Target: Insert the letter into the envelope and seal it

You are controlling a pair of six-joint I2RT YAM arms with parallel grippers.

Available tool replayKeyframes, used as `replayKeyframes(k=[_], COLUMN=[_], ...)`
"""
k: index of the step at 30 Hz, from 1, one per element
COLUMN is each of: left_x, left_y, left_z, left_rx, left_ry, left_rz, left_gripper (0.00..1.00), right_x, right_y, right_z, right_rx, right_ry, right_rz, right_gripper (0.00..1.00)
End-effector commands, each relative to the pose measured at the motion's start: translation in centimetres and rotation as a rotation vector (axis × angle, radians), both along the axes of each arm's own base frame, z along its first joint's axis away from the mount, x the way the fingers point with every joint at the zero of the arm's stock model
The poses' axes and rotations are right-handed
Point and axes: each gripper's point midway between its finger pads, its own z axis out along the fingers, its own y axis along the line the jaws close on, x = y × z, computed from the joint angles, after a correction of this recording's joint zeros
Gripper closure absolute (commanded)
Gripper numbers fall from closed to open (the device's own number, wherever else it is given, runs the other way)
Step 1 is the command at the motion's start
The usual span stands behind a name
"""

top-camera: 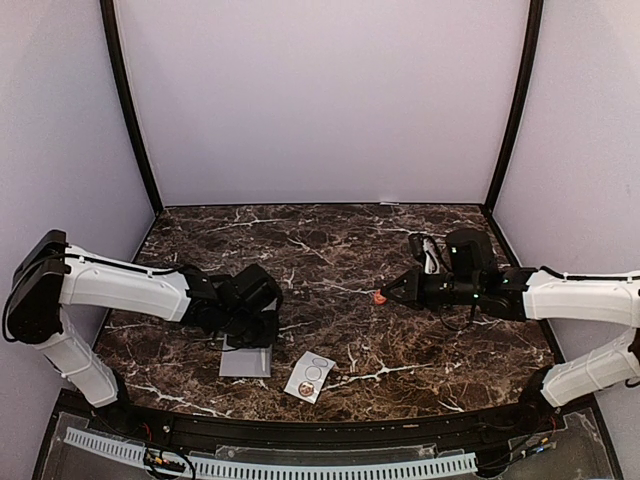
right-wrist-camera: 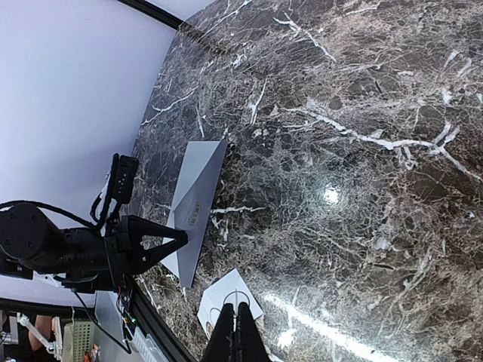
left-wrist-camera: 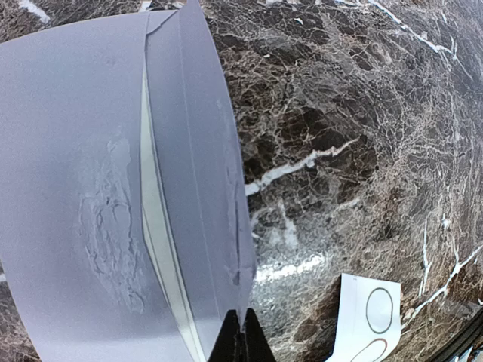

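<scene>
Fingers of the left gripper are pinching one edge of the envelope, likely tipping it up so the flap can fold. It is sitting on the marble table near the sticker sheet. The right gripper is hovering far off, pressed together.

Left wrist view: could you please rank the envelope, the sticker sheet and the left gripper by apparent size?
1. The envelope, by far largest.
2. The sticker sheet, partly cropped.
3. The left gripper, only its tips showing.
</scene>
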Motion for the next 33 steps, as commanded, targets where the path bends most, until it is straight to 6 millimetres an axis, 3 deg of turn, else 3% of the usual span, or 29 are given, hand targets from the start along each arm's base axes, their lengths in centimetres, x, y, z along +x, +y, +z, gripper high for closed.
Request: replayKeyframes(k=[1,8,12,19,33], left_x=[-0.4,-1.2,-1.7,-2.3,-2.3], left_y=[-0.3,-5.9,-6.8,-5.8,-3.4], left_z=[1.1,3.9,3.5,0.0,-2.3], left_rx=[-0.041,-0.286,-0.327,-0.313,-0.346], left_ry=[-0.032,-0.07,-0.054,0.038,0.119], left_rz=[-0.046,-0.271,-0.303,-0.254,-0.189], left_gripper=[1.0,1.0,1.0,1.0,1.0], right_x=[0.5,-0.6,-1.7,-3.0,-3.2], right_y=[1.1,2.7,4.7,7.9,14.0], right_z=[2.4,3.8,4.1,2.9,-0.4], right_rx=[0.056,0.095,0.103,0.146,0.188], right_ry=[-0.057,-0.108,-0.132,-0.112,-0.077], right_rz=[0.017,0.105,0.179,0.259,0.38], right_gripper=[1.0,1.0,1.0,1.0,1.0])
